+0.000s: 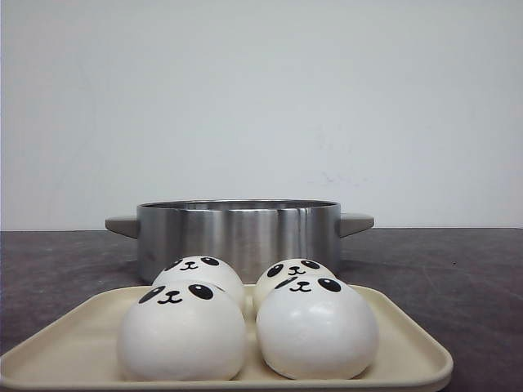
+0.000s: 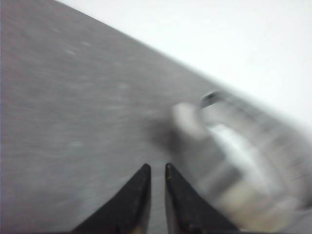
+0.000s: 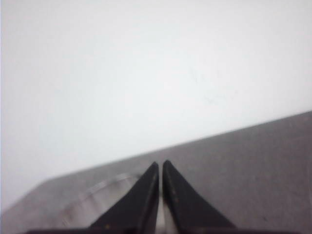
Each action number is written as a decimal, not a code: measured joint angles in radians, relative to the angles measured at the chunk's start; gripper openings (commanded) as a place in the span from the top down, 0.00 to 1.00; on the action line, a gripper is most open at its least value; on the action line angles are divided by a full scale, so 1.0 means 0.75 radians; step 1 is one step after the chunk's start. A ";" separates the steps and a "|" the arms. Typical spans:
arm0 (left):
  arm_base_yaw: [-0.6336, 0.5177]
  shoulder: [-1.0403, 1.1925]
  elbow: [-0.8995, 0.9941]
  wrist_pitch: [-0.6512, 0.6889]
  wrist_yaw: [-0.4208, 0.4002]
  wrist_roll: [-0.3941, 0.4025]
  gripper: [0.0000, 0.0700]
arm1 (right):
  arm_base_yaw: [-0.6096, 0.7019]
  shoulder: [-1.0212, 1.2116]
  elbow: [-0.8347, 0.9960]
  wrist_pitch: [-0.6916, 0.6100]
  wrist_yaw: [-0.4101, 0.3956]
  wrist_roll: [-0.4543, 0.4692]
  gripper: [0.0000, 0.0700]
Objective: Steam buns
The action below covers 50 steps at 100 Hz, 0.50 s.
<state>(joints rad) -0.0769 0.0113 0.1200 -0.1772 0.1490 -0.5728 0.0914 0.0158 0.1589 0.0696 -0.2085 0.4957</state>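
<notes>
Four white panda-faced buns sit two by two on a cream tray at the near edge: front left, front right, rear left, rear right. Neither gripper shows in the front view. My left gripper is empty, its jaws nearly together with a narrow gap, over the dark table. The left wrist view is blurred. My right gripper is shut and empty, raised and facing the white wall.
A steel pot with two grey side handles stands open right behind the tray. It appears blurred in the left wrist view, and its rim shows faintly in the right wrist view. The dark table extends to both sides.
</notes>
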 measured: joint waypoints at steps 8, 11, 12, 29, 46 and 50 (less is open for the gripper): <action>-0.001 0.038 0.125 0.010 0.019 -0.024 0.99 | 0.000 0.068 0.179 -0.187 0.004 -0.003 0.99; 0.000 0.069 0.184 -0.001 0.020 -0.018 0.99 | 0.000 0.107 0.250 -0.257 0.004 -0.022 0.99; 0.000 0.082 0.205 -0.009 0.021 -0.015 0.99 | 0.000 0.122 0.274 -0.281 0.004 -0.030 0.99; -0.001 0.413 0.600 -0.218 0.118 0.163 0.99 | 0.000 0.432 0.694 -0.563 0.004 -0.237 0.99; -0.001 0.733 0.975 -0.436 0.188 0.340 0.90 | 0.000 0.626 0.990 -0.622 -0.070 -0.312 0.99; -0.001 0.779 1.037 -0.456 0.196 0.357 0.84 | 0.000 0.641 1.010 -0.607 -0.112 -0.305 0.98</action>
<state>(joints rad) -0.0772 0.5957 0.8974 -0.5194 0.2962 -0.3054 0.0914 0.4969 0.9165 -0.3855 -0.2928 0.2672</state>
